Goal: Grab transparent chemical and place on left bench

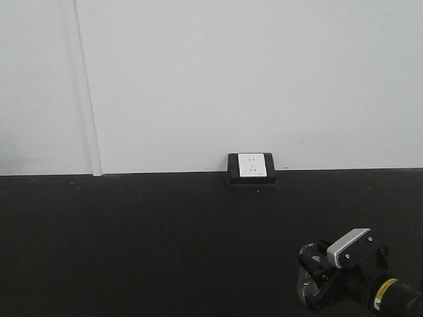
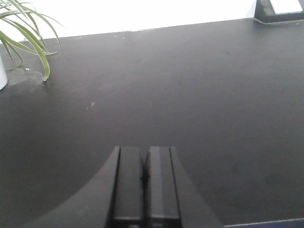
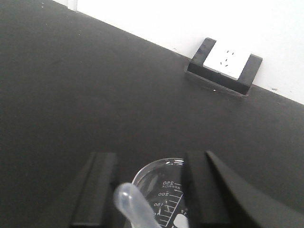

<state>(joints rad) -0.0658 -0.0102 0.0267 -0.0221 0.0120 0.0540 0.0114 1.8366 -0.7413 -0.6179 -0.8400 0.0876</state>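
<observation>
Your R gripper (image 3: 148,159): black fingers set apart, one each side of the small clear glass beaker w/ white printed scale (image 3: 166,190); you can't tell if the pads press it. Beaker: upright, between those fingers, low right in your front view, over the matte-black countertop (image 3: 71,85). Translucent plastic dropper bulb (image 3: 128,197): blurred, in front of beaker. Your L gripper (image 2: 145,153): fingers closed together, thin slit only, nothing between. White wall socket in black housing (image 3: 227,61): at countertop's rear edge against white wall (image 1: 231,66), well apart from beaker. Green long-leaved plant (image 2: 28,33): far-left corner, L wrist view.
</observation>
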